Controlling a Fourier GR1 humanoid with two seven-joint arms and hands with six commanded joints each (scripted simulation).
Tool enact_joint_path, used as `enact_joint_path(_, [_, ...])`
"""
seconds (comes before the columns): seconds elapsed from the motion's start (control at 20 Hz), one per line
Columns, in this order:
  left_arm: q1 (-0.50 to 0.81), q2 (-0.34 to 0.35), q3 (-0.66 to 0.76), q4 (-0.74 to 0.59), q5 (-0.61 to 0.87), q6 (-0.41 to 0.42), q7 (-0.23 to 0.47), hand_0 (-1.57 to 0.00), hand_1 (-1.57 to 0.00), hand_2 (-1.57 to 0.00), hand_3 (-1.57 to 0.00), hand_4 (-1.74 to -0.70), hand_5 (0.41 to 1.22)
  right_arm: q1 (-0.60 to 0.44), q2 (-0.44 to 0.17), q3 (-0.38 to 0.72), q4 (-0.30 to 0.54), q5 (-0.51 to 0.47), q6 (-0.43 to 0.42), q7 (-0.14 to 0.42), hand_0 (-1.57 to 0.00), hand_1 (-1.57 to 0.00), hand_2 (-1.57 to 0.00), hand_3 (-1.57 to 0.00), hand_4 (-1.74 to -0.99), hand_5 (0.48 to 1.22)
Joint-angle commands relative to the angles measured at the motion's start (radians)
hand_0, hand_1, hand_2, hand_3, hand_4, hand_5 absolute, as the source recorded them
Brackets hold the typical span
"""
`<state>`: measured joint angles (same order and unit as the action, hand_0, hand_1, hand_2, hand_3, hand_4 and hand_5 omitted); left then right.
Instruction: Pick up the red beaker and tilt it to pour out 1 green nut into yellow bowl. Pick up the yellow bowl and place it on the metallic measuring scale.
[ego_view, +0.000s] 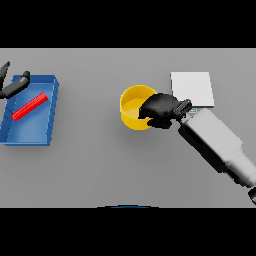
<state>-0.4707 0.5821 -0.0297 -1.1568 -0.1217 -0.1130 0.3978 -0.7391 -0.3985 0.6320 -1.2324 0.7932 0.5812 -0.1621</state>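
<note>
On the grey table, head view:

Right hand (162, 110): at the right rim of the yellow bowl, fingers curled over the rim and closed on it; its white and grey arm runs from the hand toward the lower right of the view.

Yellow bowl (132, 105): just left of the right hand, touching it at the rim; round, upright, resting on the table. No contents can be made out inside it.

Metallic measuring scale (194, 86): flat pale square plate, just beyond and to the right of the right hand; its lower left corner lies behind the wrist. The bowl is beside it, not on it.

Left hand (14, 86): at the far left edge of the view, over the upper left corner of the blue tray; fingers extended and relaxed, holding nothing.

Blue tray (46, 131): shallow rectangular tray, directly beneath and to the right of the left hand, well apart from the right hand.

Red beaker (30, 107): appears as a long red shape lying on its side, diagonally, inside the blue tray, near the left hand but clear of it.

Markings: no brand, label or writing is legible on any item.
</note>
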Motion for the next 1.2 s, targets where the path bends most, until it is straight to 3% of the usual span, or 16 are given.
enact_joint_path(0.0, [-0.015, -0.002, 0.0, -0.002, 0.002, -0.001, 0.018, 0.0, 0.0, 0.0, 0.0, -0.78, 0.702, -0.003, -0.013, -0.009, -0.022, -0.001, 0.007, 0.017, -1.56, -1.56, -1.45, -1.2, -1.736, 1.218])
enact_joint_path(0.25, [-0.007, -0.001, 0.008, 0.002, 0.015, -0.006, 0.007, 0.0, 0.0, 0.0, 0.0, -0.8, 0.704, 0.054, -0.07, -0.036, -0.152, -0.006, 0.042, 0.063, -1.57, -1.57, -1.51, -1.18, -1.739, 1.219])
enact_joint_path(0.4, [-0.009, 0.002, 0.017, -0.011, 0.029, -0.011, 0.012, 0.0, 0.0, 0.0, 0.0, -0.81, 0.71, 0.045, -0.104, -0.085, -0.147, -0.009, 0.034, 0.094, -1.54, -1.57, -1.49, -1.19, -1.74, 1.22])
enact_joint_path(0.6, [-0.002, -0.008, 0.018, -0.041, 0.041, -0.001, 0.059, 0.0, 0.0, 0.0, 0.0, -0.83, 0.733, 0.026, -0.139, -0.134, -0.073, 0.008, -0.061, 0.071, -1.56, -1.57, -1.53, -1.16, -1.741, 1.221])
enact_joint_path(0.8, [0.006, 0.005, 0.028, -0.057, 0.048, -0.004, 0.079, 0.0, 0.0, 0.0, 0.0, -0.85, 0.746, -0.018, -0.161, -0.173, 0.054, 0.034, -0.132, 0.034, -1.57, -1.57, -1.55, -1.15, -1.741, 1.221])
enact_joint_path(1.0, [0.032, 0.006, 0.025, -0.097, 0.049, 0.006, 0.107, 0.0, 0.0, 0.0, 0.0, -0.85, 0.761, -0.042, -0.16, -0.206, 0.177, 0.051, -0.178, 0.037, -1.57, -1.57, -1.55, -1.15, -1.741, 1.221])
enact_joint_path(1.15, [0.029, 0.008, 0.024, -0.11, 0.054, 0.002, 0.135, 0.0, 0.0, 0.0, 0.0, -0.86, 0.773, -0.064, -0.149, -0.229, 0.29, 0.066, -0.237, 0.01, -1.57, -1.57, -1.52, -1.17, -1.741, 1.221])
